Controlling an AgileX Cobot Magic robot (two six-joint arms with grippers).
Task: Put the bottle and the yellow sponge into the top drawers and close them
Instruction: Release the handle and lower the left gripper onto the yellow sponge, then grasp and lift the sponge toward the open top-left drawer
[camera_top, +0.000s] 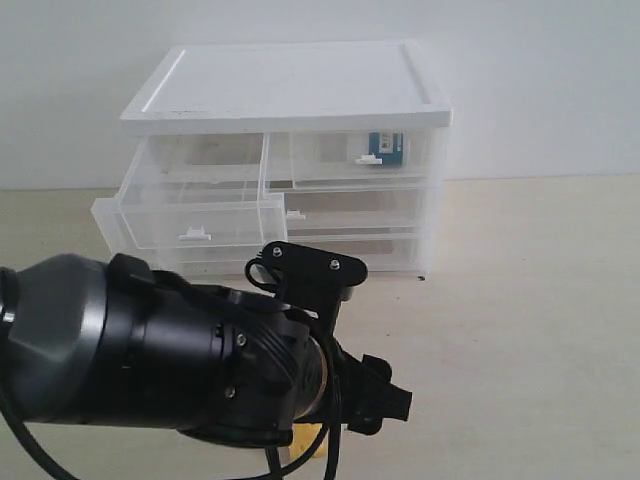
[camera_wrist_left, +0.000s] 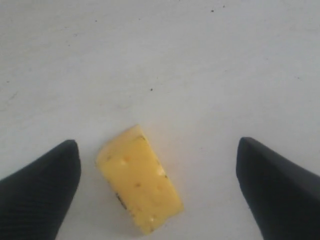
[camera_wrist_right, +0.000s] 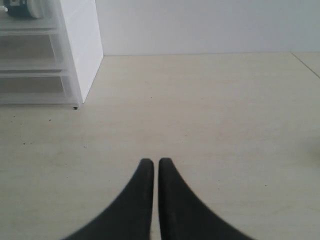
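Pale tabletop (camera_top: 540, 300), white wall behind. Flat on it, in front of the drawer cabinet (camera_top: 285, 90): yellow sponge (camera_wrist_left: 139, 180), between the wide-apart fingers of the left gripper (camera_wrist_left: 157, 147), touching neither, nearer one. Centre over it, lower to straddle, squeeze lightly on soft foam, then lift toward the pulled-out left one of the top drawers (camera_top: 190, 215). Bottle (camera_top: 385, 148) inside the shut right one. Right gripper (camera_wrist_right: 151, 165) apart from the cabinet, fingers together, empty. Count: one sponge, one bottle, two top drawers, two full-width drawers (camera_top: 360, 208) beneath, two grippers.
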